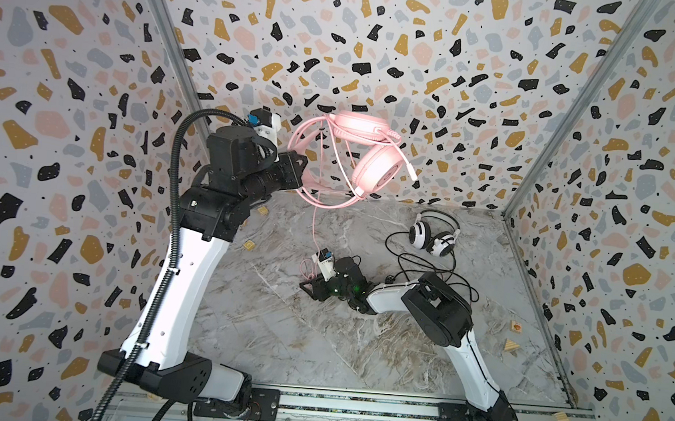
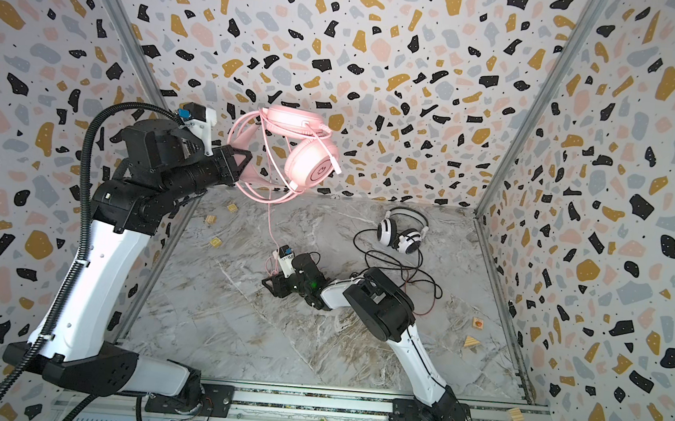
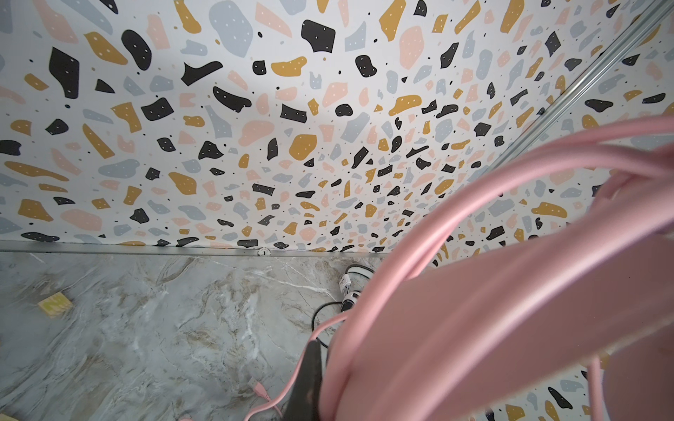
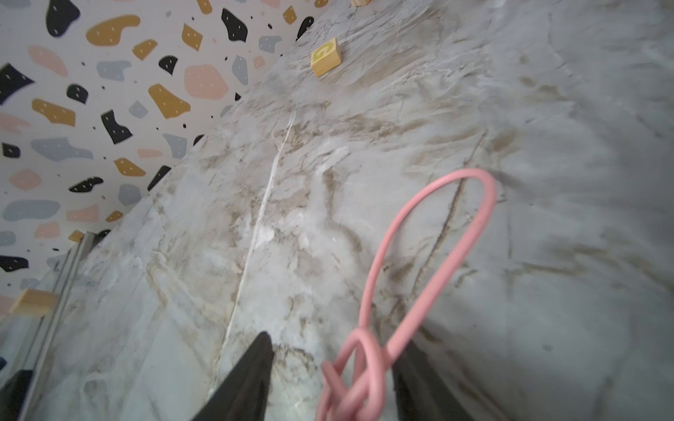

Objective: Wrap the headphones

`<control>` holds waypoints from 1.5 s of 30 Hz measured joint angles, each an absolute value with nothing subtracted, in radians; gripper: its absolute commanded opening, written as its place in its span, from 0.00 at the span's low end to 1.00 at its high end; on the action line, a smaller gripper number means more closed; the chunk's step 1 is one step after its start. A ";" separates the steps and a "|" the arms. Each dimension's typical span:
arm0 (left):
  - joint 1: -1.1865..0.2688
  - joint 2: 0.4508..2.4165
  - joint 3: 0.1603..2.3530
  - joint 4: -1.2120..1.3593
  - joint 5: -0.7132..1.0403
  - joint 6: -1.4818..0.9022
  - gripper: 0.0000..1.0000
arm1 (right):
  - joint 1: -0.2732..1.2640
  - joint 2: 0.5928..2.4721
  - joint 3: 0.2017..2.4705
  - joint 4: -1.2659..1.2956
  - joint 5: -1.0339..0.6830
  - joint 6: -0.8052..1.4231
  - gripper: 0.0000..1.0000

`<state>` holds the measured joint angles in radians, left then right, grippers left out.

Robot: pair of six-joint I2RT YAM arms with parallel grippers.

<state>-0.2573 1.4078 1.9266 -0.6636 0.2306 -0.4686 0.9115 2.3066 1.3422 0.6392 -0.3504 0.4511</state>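
The pink headphones (image 1: 374, 169) (image 2: 310, 167) hang high near the back wall. My left gripper (image 1: 296, 162) (image 2: 244, 161) is shut on their headband (image 3: 510, 310); one dark finger (image 3: 310, 368) shows beside it, the other is hidden. Loops of the pink cord (image 1: 320, 196) dangle below, and one strand drops to the table. Low on the table, my right gripper (image 1: 309, 278) (image 2: 269, 276) (image 4: 335, 342) has its jaws apart, with a knotted bunch of pink cord (image 4: 359, 375) between them, close to one finger. The white-and-black headphones (image 1: 433, 236) (image 2: 402, 234) lie at the back right, black cord (image 1: 418, 264) spread around.
Small wooden blocks lie about: three (image 1: 248, 245) left of centre, one of them ahead of the right gripper, and two (image 1: 516, 327) by the right wall. The patterned walls enclose the marble table (image 1: 295, 341). The pink cord's plug (image 3: 257, 388) rests on the table.
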 measured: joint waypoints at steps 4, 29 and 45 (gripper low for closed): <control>-0.257 1.408 1.927 -0.670 0.228 -0.468 0.00 | 0.920 2.278 1.277 0.659 -0.336 0.442 0.21; 0.067 1.630 2.047 -0.643 0.189 -0.516 0.00 | 0.877 1.407 0.454 0.582 -0.251 0.422 0.04; 0.111 1.646 1.901 -0.597 -0.076 -0.463 0.00 | 0.852 0.796 0.612 -0.048 -0.047 0.322 0.05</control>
<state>0.1112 1.6459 1.9015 -0.5972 -0.0765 -0.4625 0.8524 0.7963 0.6121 -0.0479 -0.0467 0.3218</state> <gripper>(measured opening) 0.071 0.091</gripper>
